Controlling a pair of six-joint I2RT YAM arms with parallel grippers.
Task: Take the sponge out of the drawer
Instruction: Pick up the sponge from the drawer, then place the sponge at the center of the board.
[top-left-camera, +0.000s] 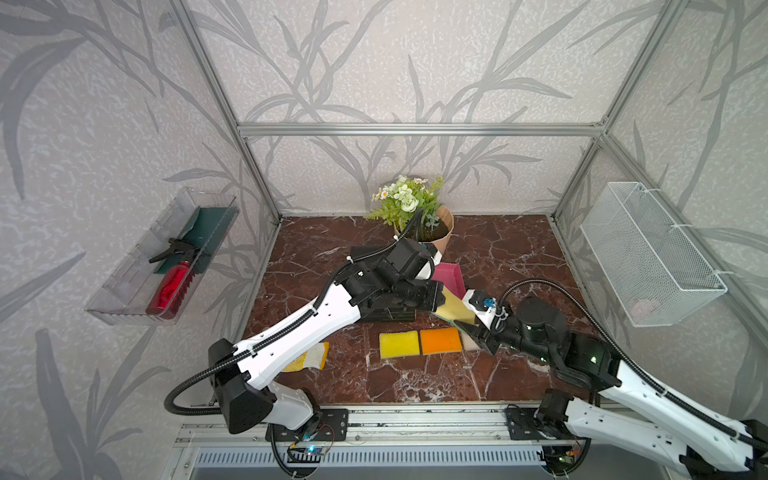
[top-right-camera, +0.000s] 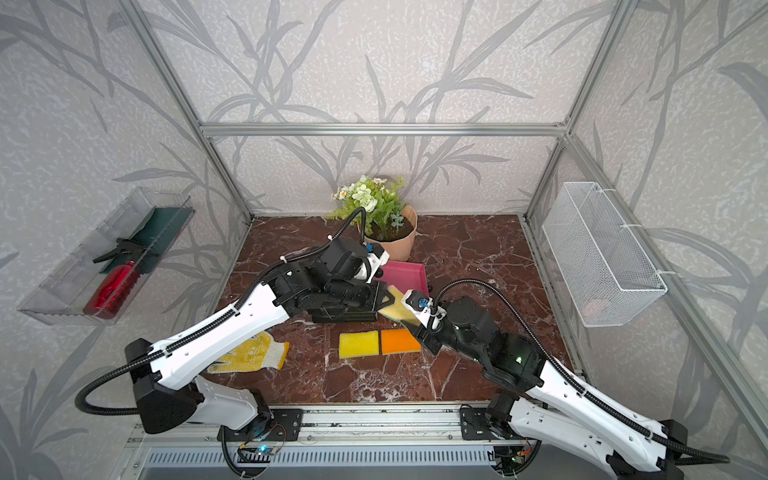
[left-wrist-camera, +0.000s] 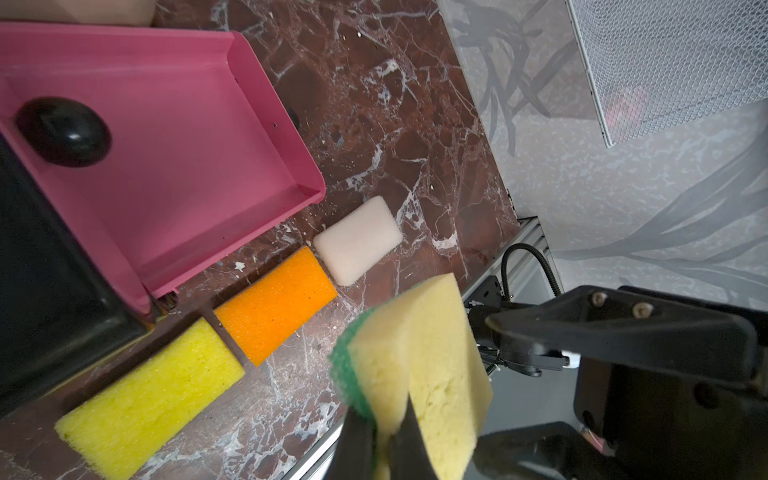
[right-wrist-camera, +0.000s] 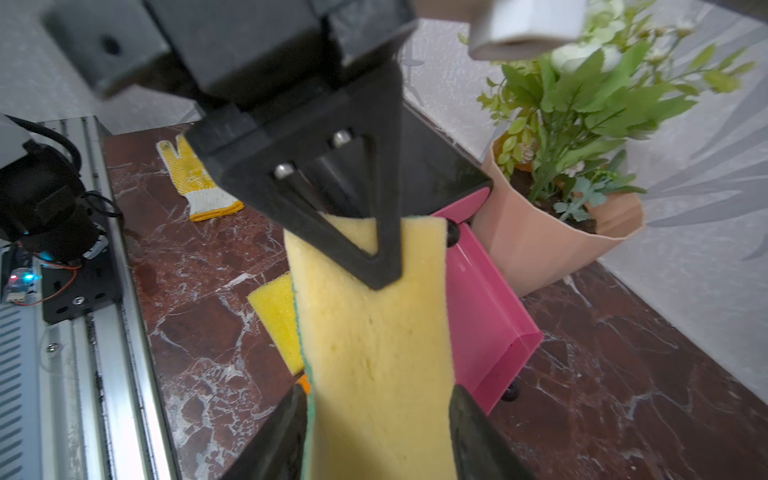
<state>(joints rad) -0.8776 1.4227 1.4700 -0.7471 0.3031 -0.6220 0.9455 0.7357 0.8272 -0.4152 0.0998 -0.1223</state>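
The sponge (top-left-camera: 456, 308) (top-right-camera: 395, 308) is pale yellow with a green scouring side and hangs in the air just in front of the pink drawer (top-left-camera: 451, 277) (left-wrist-camera: 166, 174). My left gripper (left-wrist-camera: 386, 415) is shut on one end of the sponge (left-wrist-camera: 432, 353), pinching it thin. My right gripper (right-wrist-camera: 376, 395) is open at the other end. Its fingers (right-wrist-camera: 286, 428) stand along the two long edges of the sponge (right-wrist-camera: 374, 332). The drawer is pulled out of a black cabinet (left-wrist-camera: 41, 270) and holds only a black round object (left-wrist-camera: 62, 131).
On the marble floor lie a yellow sponge (top-left-camera: 399, 344), an orange one (top-left-camera: 441, 340) and a white one (left-wrist-camera: 357, 239), in a row in front of the drawer. A glove (top-right-camera: 253, 353) lies under the left arm. A potted plant (top-left-camera: 436, 228) stands behind; a wire basket (top-left-camera: 648, 253) hangs on the right wall.
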